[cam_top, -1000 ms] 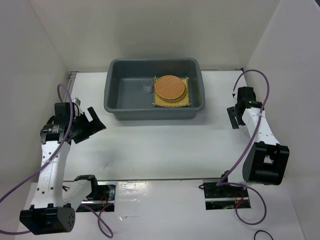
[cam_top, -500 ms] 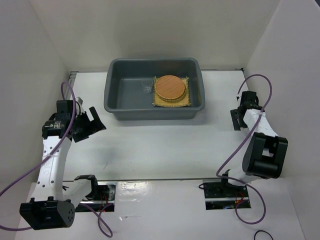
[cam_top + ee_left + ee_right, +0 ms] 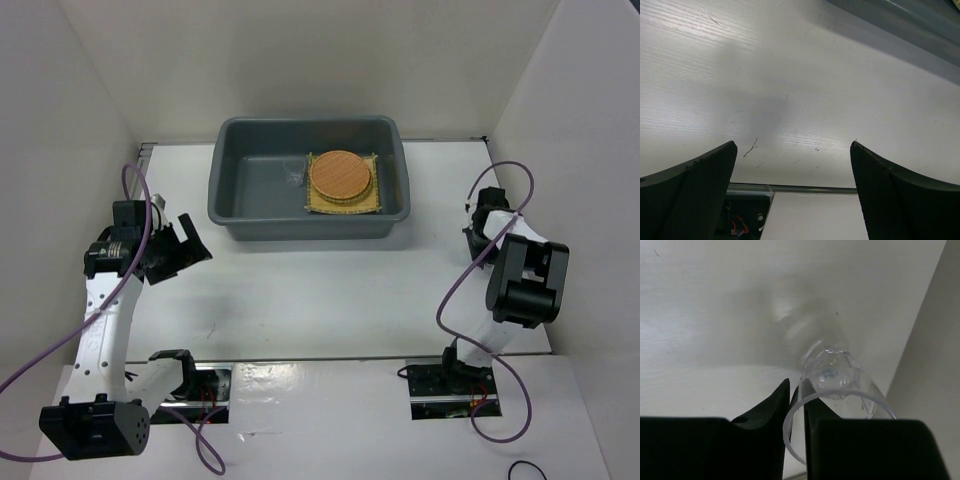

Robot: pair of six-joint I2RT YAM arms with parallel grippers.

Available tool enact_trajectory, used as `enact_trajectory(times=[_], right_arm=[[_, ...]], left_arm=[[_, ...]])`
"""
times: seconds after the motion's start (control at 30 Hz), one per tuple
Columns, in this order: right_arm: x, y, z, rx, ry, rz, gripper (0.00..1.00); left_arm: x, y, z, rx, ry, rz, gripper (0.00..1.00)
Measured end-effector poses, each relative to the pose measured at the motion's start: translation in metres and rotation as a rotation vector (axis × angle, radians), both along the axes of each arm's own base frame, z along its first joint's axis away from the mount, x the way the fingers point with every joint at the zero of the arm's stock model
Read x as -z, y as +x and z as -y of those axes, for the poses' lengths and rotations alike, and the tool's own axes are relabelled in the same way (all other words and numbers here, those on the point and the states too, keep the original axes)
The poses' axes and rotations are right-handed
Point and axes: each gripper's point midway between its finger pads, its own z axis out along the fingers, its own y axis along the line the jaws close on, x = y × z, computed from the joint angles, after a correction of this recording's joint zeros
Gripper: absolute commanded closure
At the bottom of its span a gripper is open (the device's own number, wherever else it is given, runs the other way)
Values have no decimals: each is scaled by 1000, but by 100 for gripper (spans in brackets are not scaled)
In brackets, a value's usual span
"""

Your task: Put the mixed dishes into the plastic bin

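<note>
Top view first. The bin (image 3: 240, 190) sits at the middle of the far edge of the desk (image 3: 320, 290). Inside it, in the right half, the mat (image 3: 345, 208) lies flat on the floor with the orange-brown disc (image 3: 340, 175) flat on top of it. The left half of the bin shows grey floor and a small clear object near the mat. My left claw (image 3: 195, 238) hovers near the left edge, well apart from the bin, fingers spread. My right claw (image 3: 472, 232) is close to the right edge, its arm folded back on itself. From up here I cannot tell how its fingers stand.

Left wrist now. The left claw (image 3: 792, 147) is wide open, with nothing but bare desk (image 3: 790, 75) between the two dark fingers. The bin wall (image 3: 900, 20) crosses the top right corner.

Right wrist. The right claw (image 3: 797, 395) is closed tight on the wall of a clear cup (image 3: 840, 375), the rim pinched between the two fingers. The cup tilts over the desk (image 3: 715, 300), just beside the white side wall (image 3: 935, 340).
</note>
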Motion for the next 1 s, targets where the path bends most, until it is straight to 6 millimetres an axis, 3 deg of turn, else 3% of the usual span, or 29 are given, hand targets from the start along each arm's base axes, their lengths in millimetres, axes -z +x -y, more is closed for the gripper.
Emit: enact_trajectory(times=[0.07, 0.23, 0.33, 0.4, 0.47, 0.53, 0.57, 0.63, 0.7, 0.8, 0.9, 1.0], right_arm=[[-6, 8, 4, 8, -8, 13, 100], [-30, 31, -1, 9, 48, 90, 100], [-81, 63, -8, -27, 67, 199, 100], [-142, 103, -25, -112, 83, 341, 100], [-211, 139, -63, -249, 111, 506, 100], [-287, 164, -123, -432, 162, 681, 100], [-321, 167, -158, -527, 208, 738, 100], [-376, 171, -223, -708, 312, 833, 100], [-412, 177, -272, -846, 377, 930, 100], [-389, 178, -324, -947, 438, 847, 100], [-333, 188, -390, -1032, 479, 710, 100], [-255, 187, -454, -1100, 486, 542, 100]], left_arm=[[-1, 0, 0, 0, 0, 3, 0], [-3, -1, 0, 0, 2, 17, 0], [-7, -2, 0, 0, 4, 33, 0], [-8, -3, 0, -3, 4, 40, 0], [-8, -3, -3, -13, 4, 41, 0], [-7, -2, -5, -21, 4, 37, 0], [-7, -2, -5, -22, 2, 35, 0], [-5, -1, -5, -21, -2, 26, 0], [-4, 0, -4, -20, -3, 23, 0], [-6, -1, -4, -20, -2, 33, 0], [-11, -5, -4, -24, -2, 56, 0], [-12, -14, -4, -35, -5, 66, 0]])
